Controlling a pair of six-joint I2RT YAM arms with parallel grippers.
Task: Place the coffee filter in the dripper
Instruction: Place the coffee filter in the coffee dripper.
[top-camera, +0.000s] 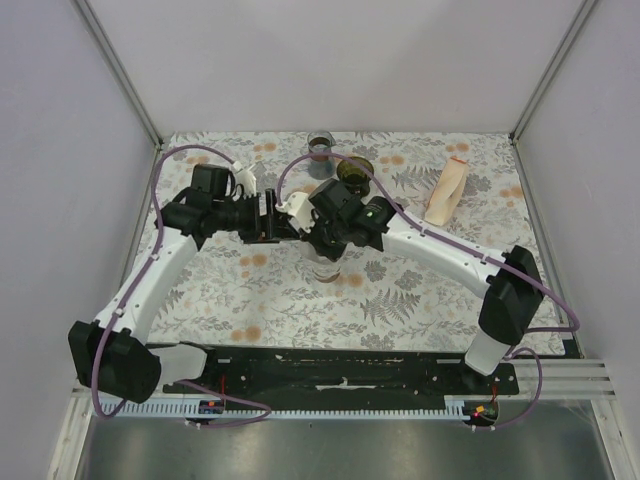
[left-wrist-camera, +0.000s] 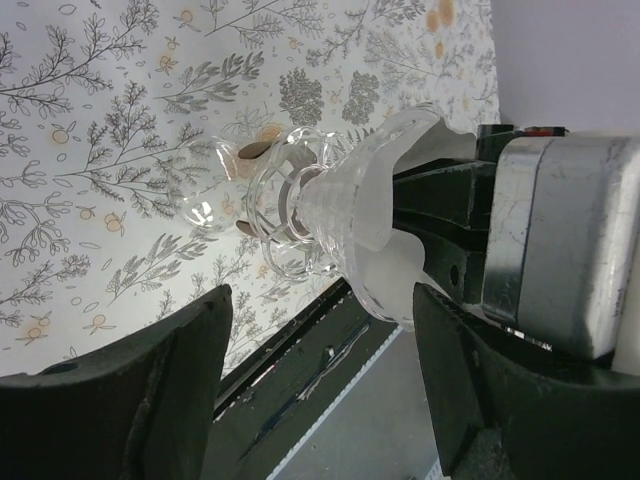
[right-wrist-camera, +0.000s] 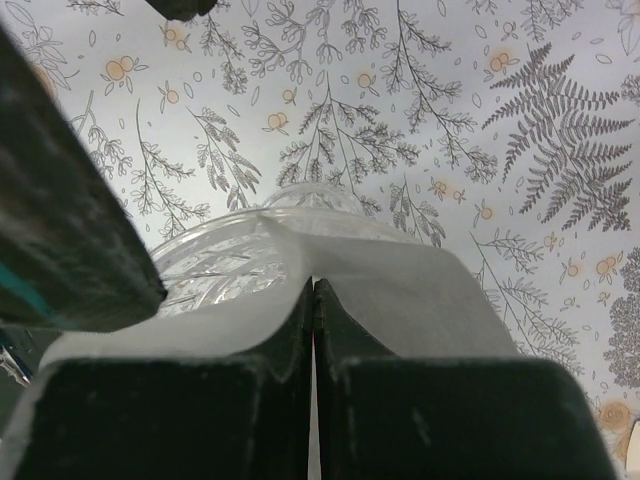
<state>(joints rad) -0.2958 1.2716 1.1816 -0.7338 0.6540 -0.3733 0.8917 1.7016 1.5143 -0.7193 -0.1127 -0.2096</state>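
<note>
I have the right gripper clamped on the coffee filter, left gripper parted beside it; the dripper sits just below, nearer the right arm

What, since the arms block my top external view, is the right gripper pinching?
Observer: The right wrist view shows the right gripper shut on the thin white paper coffee filter, which is pinched between its fingers.
Operator: Is the left gripper holding the filter too?
Observer: No. The left wrist view shows the left gripper wide open, with neither finger closed on the filter.
</note>
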